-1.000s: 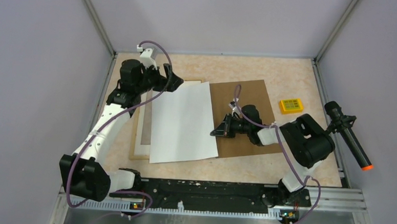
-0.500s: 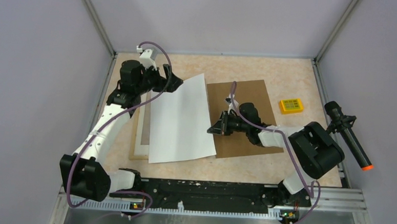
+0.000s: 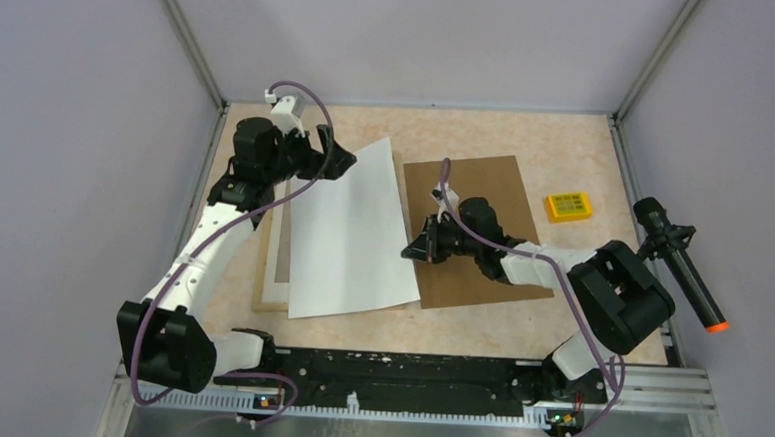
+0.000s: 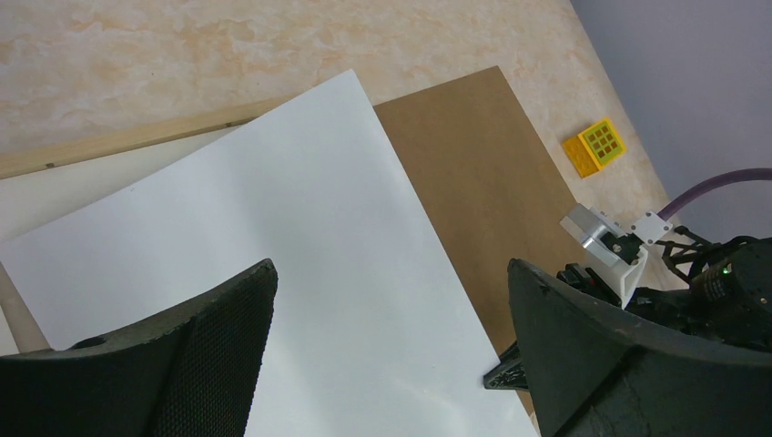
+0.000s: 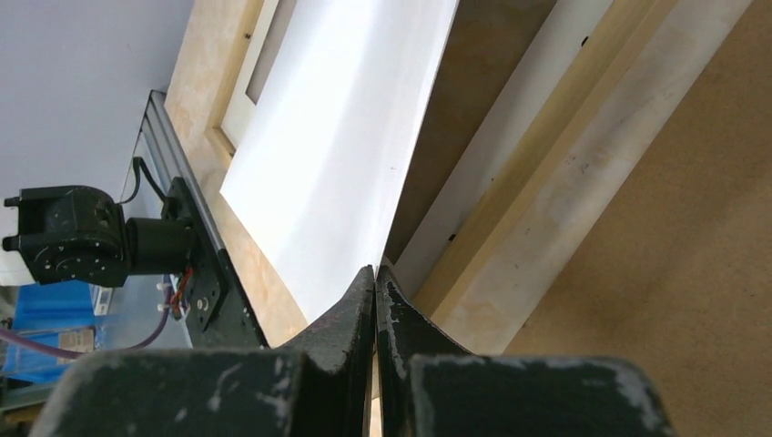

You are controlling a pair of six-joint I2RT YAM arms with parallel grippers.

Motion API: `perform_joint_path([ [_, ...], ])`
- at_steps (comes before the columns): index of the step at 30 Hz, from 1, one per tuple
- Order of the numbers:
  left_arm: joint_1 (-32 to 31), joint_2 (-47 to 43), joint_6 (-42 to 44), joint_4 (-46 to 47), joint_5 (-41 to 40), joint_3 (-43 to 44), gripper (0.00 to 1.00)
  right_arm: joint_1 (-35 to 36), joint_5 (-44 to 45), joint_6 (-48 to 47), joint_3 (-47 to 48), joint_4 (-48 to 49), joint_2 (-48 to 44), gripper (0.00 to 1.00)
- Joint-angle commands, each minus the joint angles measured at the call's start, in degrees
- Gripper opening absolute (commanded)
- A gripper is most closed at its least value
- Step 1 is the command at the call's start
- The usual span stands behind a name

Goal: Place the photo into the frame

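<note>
Over thin wooden frame (image 4: 137,135), white rectangular photo (image 3: 347,236)

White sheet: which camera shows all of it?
The top camera: nearly the whole white sheet shows there. The left wrist camera sees only part of it, past the open left hand. The right wrist camera sees it slanting away, its edge pinched in the right hand.

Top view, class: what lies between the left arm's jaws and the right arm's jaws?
The photo, white side up, spans that stretch in the top view.
</note>
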Motion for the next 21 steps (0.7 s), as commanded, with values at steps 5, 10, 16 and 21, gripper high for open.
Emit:
perform_joint_path([
  [5,0.79,-1.06,-0.40,2.95,0.83,-0.41,0.99,0.76,-0.24,-4.17,1.61,3.16,-2.10,0.00],
  [10,1.39,-1.24,-0.76,3.20,1.41,-0.43,0.99,0.91,1.46,-5.28,0.96,3.21,-3.62,0.00],
  [16,1.66,-1.01,-1.04,3.39,1.70,-0.57,0.99,0.87,4.33,-1.57,1.85,7.14,-0.81,0.00],
  [21,1.81,-0.84,-1.12,3.44,1.86,-0.63,0.99,0.87,3.39,1.16,4.80,9.11,4.02,0.00],
])
